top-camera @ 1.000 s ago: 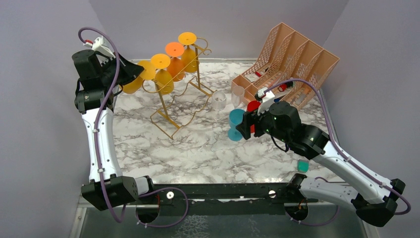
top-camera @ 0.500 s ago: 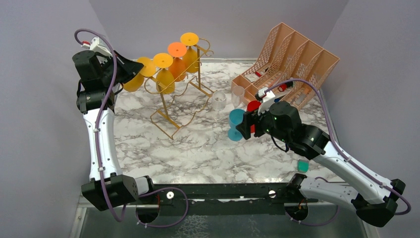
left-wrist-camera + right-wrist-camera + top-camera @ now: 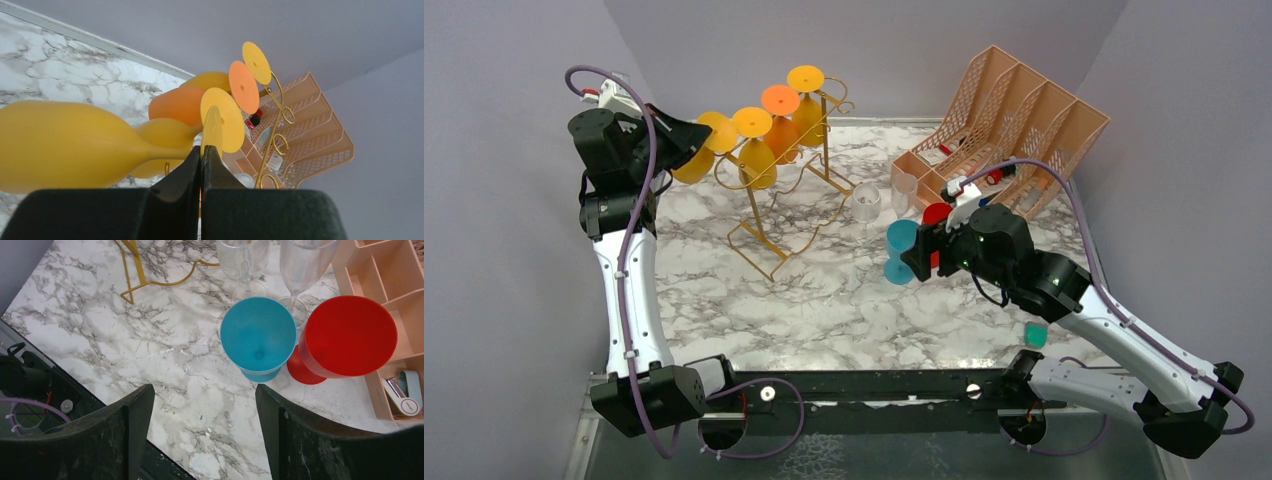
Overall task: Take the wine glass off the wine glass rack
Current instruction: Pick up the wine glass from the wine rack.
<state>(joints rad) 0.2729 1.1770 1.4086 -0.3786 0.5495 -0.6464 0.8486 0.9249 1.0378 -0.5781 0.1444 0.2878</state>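
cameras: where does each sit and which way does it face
Top external: high behind the bases, looking down at the table; left arm and right arm show.
Left wrist: on the left arm, looks along the shut left gripper, pinching the foot of the yellow glass, toward the rack.
Right wrist: on the right arm, looks down past the open right gripper at the blue glass and red glass.
Shared: top and right wrist both show the blue glass.

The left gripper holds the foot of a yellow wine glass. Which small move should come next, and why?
Probably slide the yellow wine glass leftward, away from the wine glass rack: the left gripper is shut on its foot, at the rack's left end.
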